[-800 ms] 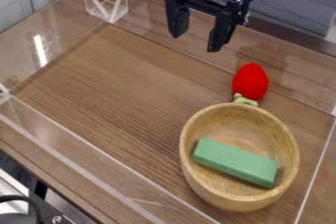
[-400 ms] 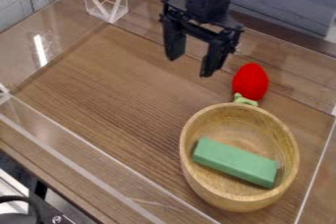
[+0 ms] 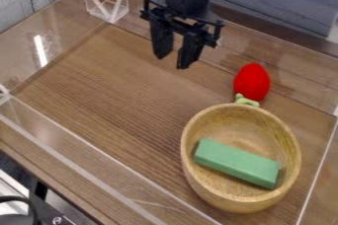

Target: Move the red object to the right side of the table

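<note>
The red object [image 3: 251, 81] is a small strawberry-like toy with a green leafy end, lying on the table [image 3: 106, 91] near its back wall, just behind the bowl. My gripper [image 3: 175, 56] hangs pointing down over the middle back of the table, to the left of the red object and well apart from it. Its two dark fingers [image 3: 161, 43] stand apart with nothing between them.
A round light wooden bowl [image 3: 199, 160] sits at the front right and holds a green rectangular block [image 3: 238, 164]. Low clear acrylic walls [image 3: 46, 46] edge the tabletop, with a small clear stand [image 3: 106, 6] at the back left.
The gripper has moved to the left and lower, away from the red object, and its fingers have drawn a little closer together. The red object and bowl have not moved.
</note>
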{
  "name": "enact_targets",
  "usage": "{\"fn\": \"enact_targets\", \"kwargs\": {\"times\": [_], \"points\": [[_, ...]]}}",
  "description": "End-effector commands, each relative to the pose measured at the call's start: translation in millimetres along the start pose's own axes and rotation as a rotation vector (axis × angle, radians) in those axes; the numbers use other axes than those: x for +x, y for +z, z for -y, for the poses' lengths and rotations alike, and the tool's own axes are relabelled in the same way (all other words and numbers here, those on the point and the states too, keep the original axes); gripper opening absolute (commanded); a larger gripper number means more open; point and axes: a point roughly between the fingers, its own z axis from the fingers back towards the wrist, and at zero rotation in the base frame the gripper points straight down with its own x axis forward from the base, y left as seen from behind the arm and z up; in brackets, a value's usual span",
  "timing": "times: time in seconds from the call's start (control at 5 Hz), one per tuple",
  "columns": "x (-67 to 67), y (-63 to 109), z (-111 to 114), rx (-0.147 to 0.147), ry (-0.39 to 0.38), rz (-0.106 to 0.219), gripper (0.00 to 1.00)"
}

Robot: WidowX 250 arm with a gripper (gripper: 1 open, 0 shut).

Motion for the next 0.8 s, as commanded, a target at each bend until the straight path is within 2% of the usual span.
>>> {"fn": "enact_targets", "kwargs": {"times": [0.0,0.4,0.6], "points": [[-0.4,24.7,-13.7,0.009,0.049,0.089,1.0],[21.0,45.0,-78.0,0.051,-0.051,0.182,1.0],[25.4,48.3,-92.0,0.075,-0.029,0.218,1.0]]}}
